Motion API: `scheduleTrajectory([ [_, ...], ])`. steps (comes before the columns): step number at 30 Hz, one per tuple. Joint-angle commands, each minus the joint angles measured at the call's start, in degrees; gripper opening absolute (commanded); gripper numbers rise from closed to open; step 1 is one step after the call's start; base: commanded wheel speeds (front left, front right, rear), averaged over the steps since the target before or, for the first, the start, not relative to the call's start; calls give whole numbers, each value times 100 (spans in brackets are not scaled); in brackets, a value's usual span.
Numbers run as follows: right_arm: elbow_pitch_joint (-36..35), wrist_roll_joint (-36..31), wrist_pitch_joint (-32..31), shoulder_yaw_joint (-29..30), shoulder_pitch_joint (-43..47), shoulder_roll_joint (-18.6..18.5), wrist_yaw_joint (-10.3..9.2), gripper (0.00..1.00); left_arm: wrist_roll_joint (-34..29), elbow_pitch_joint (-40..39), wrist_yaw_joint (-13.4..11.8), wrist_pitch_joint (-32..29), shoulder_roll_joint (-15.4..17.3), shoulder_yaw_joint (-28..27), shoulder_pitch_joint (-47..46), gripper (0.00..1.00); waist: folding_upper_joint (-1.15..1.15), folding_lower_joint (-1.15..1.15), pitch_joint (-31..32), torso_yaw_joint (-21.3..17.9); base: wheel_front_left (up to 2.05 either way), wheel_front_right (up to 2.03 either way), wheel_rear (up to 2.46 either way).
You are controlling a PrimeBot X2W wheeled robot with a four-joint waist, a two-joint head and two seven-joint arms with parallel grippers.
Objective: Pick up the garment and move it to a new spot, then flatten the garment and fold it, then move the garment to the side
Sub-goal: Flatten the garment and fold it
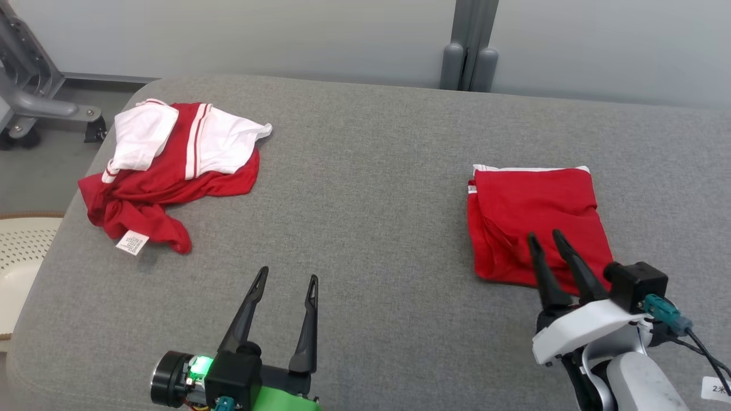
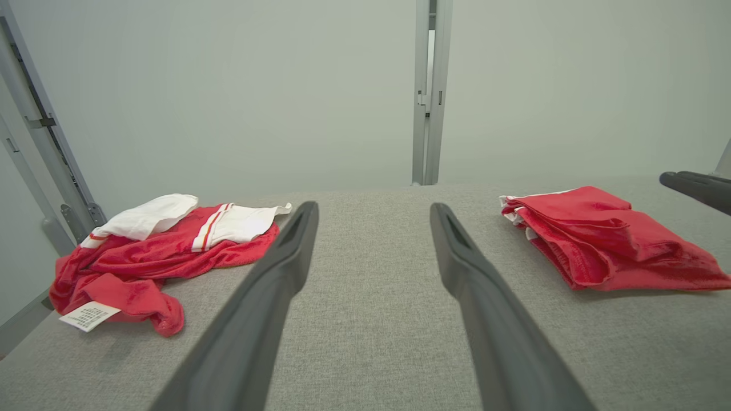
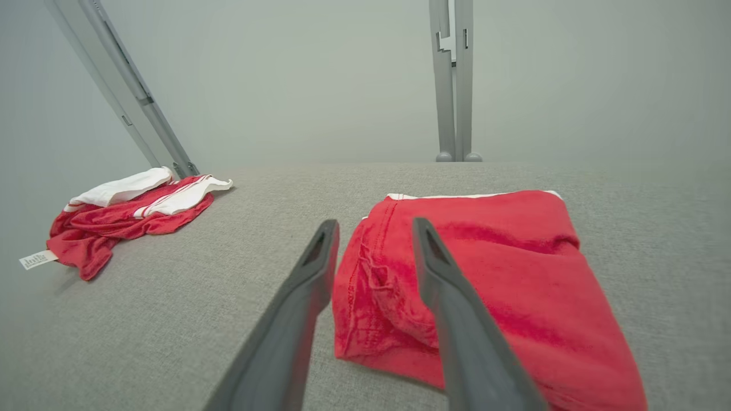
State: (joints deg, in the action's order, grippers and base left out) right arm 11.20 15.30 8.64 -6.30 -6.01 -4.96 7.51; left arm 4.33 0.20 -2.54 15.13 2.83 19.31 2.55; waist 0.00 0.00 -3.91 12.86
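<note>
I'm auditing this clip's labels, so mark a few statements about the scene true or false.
1. The folded red garment lies on the robot's right side of the gray table. True.
2. The crumpled red and white garment touches it. False: it lies well apart, on the left side.
3. The left gripper holds a garment. False: it is open and empty.
4. The right gripper has its fingers apart over the folded red garment. True.

It looked like a test lab: bare pale walls (image 1: 599,45), grey post (image 1: 468,45) at twelve o'clock, wheeled metal stand (image 1: 34,103) at ten.
</note>
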Motion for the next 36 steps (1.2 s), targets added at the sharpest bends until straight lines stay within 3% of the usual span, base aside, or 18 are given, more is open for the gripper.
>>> scheduleTrajectory([
  [1,-2,-43,-11,91,26,-63,-4,0,-28,-14,-1,2,17,-7,111,100,0,0,45,-53,0,0,0],
  [8,794,-120,-74,273,-650,-338,-2,0,19,-44,33,2,17,95,-83,100,0,0,-109,24,0,0,0],
  [14,2014,-305,99,-173,-1419,-484,-2,0,114,10,63,2,17,236,-254,100,0,0,-317,248,0,0,0],
  [24,3636,-110,526,-834,-1985,-85,-3,0,123,79,37,2,16,248,-370,100,0,0,-394,410,0,0,0],
  [31,3657,461,655,-1355,-1805,127,-3,0,64,116,8,2,17,198,-232,100,0,0,-196,264,0,0,0],
  [32,3509,529,658,-1437,-1749,138,-3,15,53,118,-7,2,16,178,-186,100,0,0,-150,222,0,0,0],
  [33,3361,573,655,-1459,-1707,138,-3,70,50,125,-19,2,17,161,-157,100,0,0,-115,190,0,0,0],
  [34,3111,604,657,-1448,-1613,134,-3,100,52,129,-38,2,17,123,-122,100,0,0,-54,144,0,0,0],
  [36,2671,647,657,-1273,-1346,112,-3,100,81,135,-82,2,17,49,-36,100,0,0,70,60,0,0,0],
])
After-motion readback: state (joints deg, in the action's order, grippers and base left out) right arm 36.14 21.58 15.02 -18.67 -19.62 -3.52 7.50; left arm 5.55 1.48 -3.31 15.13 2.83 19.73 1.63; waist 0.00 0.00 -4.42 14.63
